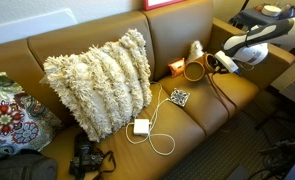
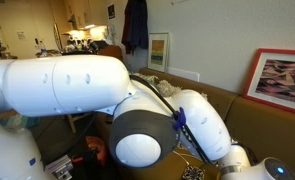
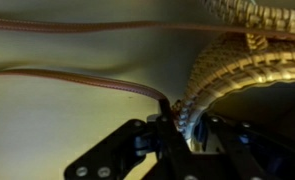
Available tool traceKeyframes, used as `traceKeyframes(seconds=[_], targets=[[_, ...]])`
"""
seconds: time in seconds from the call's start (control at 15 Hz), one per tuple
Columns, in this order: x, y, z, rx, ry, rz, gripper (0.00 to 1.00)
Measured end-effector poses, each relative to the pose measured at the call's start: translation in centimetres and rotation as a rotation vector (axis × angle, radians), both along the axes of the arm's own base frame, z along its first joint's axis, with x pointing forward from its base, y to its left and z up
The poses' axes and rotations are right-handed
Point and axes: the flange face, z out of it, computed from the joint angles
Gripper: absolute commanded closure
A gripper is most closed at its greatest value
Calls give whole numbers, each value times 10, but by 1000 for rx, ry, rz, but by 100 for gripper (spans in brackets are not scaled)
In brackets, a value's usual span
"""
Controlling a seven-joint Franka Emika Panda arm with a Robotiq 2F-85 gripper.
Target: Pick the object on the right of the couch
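Note:
The object, a small round tan woven basket (image 1: 194, 70), is at the right end of the mustard-brown couch (image 1: 107, 45), tipped so that its dark inside shows. My gripper (image 1: 214, 64) reaches it from the right and is shut on its rim. In the wrist view the woven rim (image 3: 230, 58) runs down between the dark fingers (image 3: 163, 138), which pinch it at the gripper (image 3: 184, 126). The thin brown strap (image 3: 87, 80) trails from the basket across the seat (image 1: 215, 95). In an exterior view the arm (image 2: 107, 95) hides the basket.
A cream fluffy toy (image 1: 196, 49) and a small orange item (image 1: 175, 67) sit just behind the basket. A patterned coaster (image 1: 179, 97), a white charger with cable (image 1: 141, 126), a big shaggy pillow (image 1: 99, 82) and a black camera (image 1: 87, 158) lie on the seat.

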Motion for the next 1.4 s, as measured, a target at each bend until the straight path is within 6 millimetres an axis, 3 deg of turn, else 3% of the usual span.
traceKeyframes(seconds=[0.2,0.47,0.93,1.0,1.13,1.4], targets=[[-10,-2,-8,-46,67,137,94],[-9,-7,-1,-144,113,285,94],[-8,-24,13,-278,117,269,94],[-8,-25,15,-280,104,244,50],[-8,-26,16,-267,83,191,45],[-13,-31,16,-224,103,-7,15]])
